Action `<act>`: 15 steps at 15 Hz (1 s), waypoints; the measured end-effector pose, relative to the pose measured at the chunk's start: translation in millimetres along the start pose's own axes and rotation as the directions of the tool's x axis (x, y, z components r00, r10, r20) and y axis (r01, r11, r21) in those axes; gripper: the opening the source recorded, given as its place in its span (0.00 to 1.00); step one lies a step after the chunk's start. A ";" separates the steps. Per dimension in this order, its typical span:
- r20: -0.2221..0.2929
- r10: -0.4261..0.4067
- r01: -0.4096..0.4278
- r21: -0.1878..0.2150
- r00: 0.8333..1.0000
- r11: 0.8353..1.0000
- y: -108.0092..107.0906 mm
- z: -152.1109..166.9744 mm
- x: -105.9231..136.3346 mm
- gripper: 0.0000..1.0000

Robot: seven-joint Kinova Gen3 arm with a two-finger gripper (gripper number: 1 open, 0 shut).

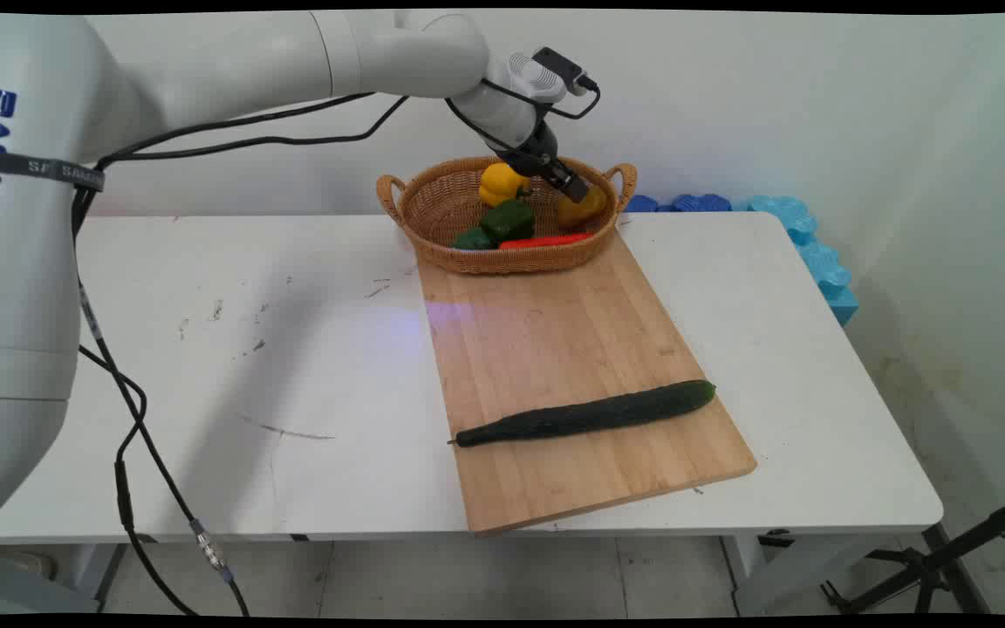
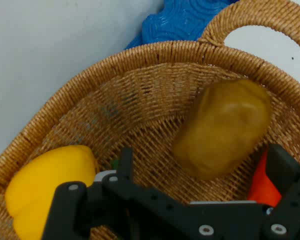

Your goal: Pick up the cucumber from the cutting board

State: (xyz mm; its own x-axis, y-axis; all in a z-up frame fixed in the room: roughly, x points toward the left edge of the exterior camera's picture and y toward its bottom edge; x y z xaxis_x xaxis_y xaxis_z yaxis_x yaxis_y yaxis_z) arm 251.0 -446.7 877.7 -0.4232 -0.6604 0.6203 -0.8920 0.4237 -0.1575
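Note:
My black gripper (image 1: 574, 186) reaches down into a woven basket (image 1: 502, 260) at the back of the table. In the hand view the gripper (image 2: 205, 160) is open, with its two fingers (image 2: 124, 167) on either side of a brown potato (image 2: 222, 127) that lies against the basket wall (image 2: 140, 95). I cannot tell whether they touch it. The potato (image 1: 588, 208) is at the basket's right end. A yellow bell pepper (image 2: 50, 192) lies to the left, and something orange-red (image 2: 264, 182) shows by the right finger.
The basket also holds a yellow pepper (image 1: 502, 181), a green pepper (image 1: 508, 220) and a red chilli (image 1: 546, 240). In front of it a wooden cutting board (image 1: 555, 340) carries a long cucumber (image 1: 585, 414). Blue foam blocks (image 1: 816, 253) line the far right edge.

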 end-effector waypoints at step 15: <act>0.007 0.035 -0.035 -0.046 0.999 0.998 56.0 -62.0 -5.0 1.00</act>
State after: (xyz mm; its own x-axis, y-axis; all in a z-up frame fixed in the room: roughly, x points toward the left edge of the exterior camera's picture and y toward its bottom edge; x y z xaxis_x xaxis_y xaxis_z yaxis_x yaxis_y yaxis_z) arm 213.0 -381.3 913.4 -0.4556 -0.6493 0.6090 -0.8684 0.4746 -0.1437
